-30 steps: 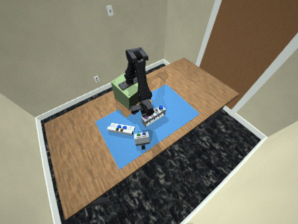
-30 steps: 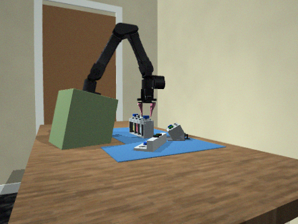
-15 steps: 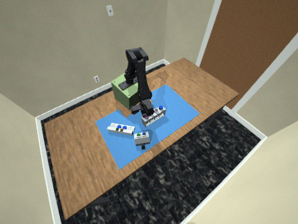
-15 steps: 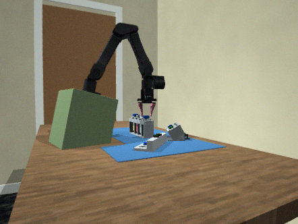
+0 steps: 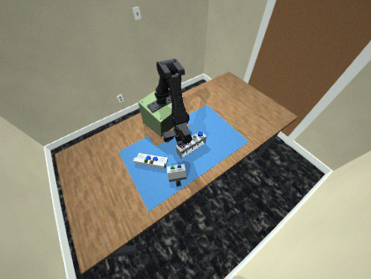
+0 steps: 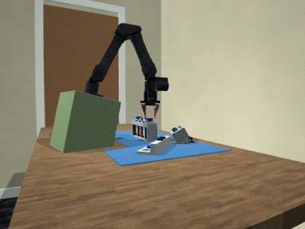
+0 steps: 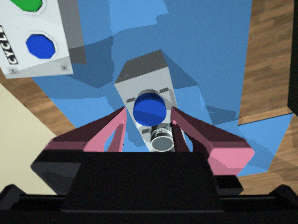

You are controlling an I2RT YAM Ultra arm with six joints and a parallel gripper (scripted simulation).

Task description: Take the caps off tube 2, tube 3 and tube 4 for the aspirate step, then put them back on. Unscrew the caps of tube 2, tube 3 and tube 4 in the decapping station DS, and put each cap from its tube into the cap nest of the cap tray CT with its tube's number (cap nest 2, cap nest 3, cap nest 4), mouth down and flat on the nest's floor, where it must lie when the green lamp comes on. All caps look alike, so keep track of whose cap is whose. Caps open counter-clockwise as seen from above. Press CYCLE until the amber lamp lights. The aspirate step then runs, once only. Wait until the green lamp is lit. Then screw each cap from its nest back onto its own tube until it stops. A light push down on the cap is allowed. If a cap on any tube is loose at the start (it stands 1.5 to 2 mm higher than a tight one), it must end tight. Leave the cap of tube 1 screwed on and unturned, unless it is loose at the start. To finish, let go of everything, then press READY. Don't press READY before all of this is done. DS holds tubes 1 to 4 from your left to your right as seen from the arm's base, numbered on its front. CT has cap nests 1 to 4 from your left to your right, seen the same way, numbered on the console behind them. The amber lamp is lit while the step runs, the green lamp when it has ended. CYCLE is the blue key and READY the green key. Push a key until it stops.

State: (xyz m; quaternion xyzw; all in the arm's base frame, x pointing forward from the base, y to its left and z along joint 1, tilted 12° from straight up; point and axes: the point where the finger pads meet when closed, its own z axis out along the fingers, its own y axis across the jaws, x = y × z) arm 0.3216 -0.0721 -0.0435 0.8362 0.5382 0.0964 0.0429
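The decapping station DS (image 5: 194,147) (image 6: 150,132) (image 7: 150,75) stands on the blue mat (image 5: 222,134) (image 6: 203,149). My gripper (image 5: 183,140) (image 6: 149,115) (image 7: 148,111) hangs just above its end tube, half open, with the pink fingers on either side of that tube's blue cap (image 7: 148,106) (image 6: 149,120) and clear of it. The neighbouring tube (image 7: 162,141) stands open with no cap. Another blue cap (image 5: 201,134) sits on the tube at the station's other end. The cap tray CT (image 5: 140,160) (image 6: 156,147) holds two blue caps (image 5: 151,159).
The key console (image 5: 176,172) (image 6: 179,134) stands on the mat near the tray, with the blue CYCLE key (image 7: 41,45) and the green key (image 7: 27,4). The arm's green base block (image 5: 155,115) (image 6: 83,122) stands behind the station.
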